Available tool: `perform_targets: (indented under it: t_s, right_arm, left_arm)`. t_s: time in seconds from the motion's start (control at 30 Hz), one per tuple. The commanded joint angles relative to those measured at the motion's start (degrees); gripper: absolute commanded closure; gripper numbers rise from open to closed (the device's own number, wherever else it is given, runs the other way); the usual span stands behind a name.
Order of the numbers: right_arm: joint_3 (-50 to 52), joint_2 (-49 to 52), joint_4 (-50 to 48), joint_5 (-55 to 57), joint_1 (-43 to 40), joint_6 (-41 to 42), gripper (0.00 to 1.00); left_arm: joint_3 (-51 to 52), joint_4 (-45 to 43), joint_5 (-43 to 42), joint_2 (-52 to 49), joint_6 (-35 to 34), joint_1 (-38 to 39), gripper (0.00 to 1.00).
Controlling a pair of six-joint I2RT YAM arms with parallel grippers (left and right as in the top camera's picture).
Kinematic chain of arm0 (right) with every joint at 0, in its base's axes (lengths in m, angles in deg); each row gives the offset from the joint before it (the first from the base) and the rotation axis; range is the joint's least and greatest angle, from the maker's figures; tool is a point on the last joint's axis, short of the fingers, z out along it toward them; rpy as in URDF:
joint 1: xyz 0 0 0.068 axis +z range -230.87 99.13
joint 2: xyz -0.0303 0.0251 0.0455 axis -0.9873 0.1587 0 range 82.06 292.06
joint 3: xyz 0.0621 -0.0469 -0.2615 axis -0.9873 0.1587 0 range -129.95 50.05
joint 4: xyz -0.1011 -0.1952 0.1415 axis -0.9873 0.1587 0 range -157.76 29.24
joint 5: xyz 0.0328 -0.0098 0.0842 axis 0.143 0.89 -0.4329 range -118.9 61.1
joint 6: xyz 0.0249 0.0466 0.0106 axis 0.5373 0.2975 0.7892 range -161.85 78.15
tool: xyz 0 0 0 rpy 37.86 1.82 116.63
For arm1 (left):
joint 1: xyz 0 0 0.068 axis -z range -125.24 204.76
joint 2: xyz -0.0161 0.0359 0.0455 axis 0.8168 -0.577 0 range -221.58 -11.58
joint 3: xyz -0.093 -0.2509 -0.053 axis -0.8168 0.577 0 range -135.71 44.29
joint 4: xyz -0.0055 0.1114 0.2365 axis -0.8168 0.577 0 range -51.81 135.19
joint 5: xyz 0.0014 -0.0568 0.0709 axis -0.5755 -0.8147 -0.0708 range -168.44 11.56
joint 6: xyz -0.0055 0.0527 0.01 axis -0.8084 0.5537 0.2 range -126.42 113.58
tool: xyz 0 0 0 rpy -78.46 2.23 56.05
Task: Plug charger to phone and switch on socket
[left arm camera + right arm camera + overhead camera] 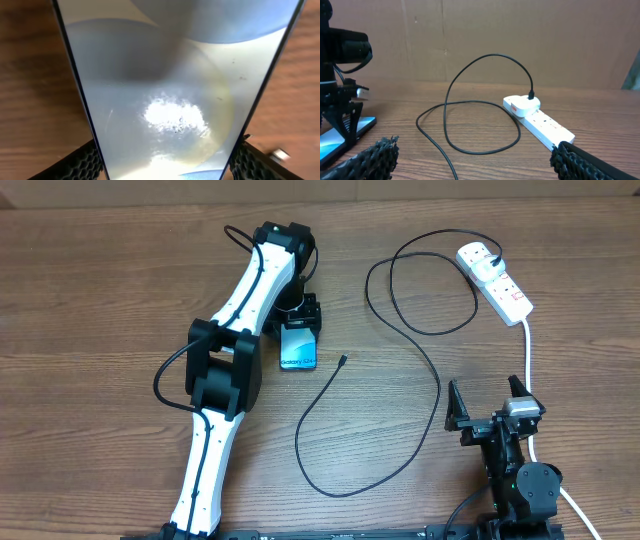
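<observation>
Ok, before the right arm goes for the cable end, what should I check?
1. Right gripper open and empty: ok.
2. Connector tip lying loose, right of the phone in the overhead view: ok.
3. Left gripper closed against both phone edges: ok.
4. Plug head seated in the socket: ok.
5. Connector tip in the phone: not ok.
6. Socket switch on: cannot tell.

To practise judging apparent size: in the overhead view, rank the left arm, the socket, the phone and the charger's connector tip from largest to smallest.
1. left arm
2. socket and phone: too close to rank; the phone's far end is hidden under the left claw
3. connector tip, clearly smallest
</observation>
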State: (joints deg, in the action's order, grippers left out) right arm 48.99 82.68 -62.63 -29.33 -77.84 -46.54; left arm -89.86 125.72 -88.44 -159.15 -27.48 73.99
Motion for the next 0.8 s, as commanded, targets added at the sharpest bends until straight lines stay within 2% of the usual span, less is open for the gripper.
perform_targets:
  t_s: [0.0, 0.13, 0.23, 0.43, 0.77]
  right_arm:
    - [0.6, -0.5, -0.3, 0.4, -0.2, 0.2, 0.00]
    - [0.6, -0.5, -0.3, 0.4, -0.2, 0.2, 0.00]
    - [0.6, -0.5, -0.3, 0.3, -0.2, 0.2, 0.00]
    - [0.6, -0.5, -0.3, 0.3, -0.2, 0.2, 0.00]
    - [0.6, -0.5, -0.3, 0.4, -0.2, 0.2, 0.00]
  left_arm:
    - [-2.5, 1.2, -6.2, -0.3, -0.8, -1.5, 0.29]
    - [-2.5, 2.5, -13.8, -0.3, -0.5, -3.4, 0.29]
    - [-2.5, 2.8, -20.2, -0.3, 0.8, -4.9, 0.33]
    - [-2.5, 3.6, -30.3, -0.3, 2.6, -7.8, 0.32]
    - [-2.5, 4.8, -54.9, -0.3, 5.9, -12.3, 0.33]
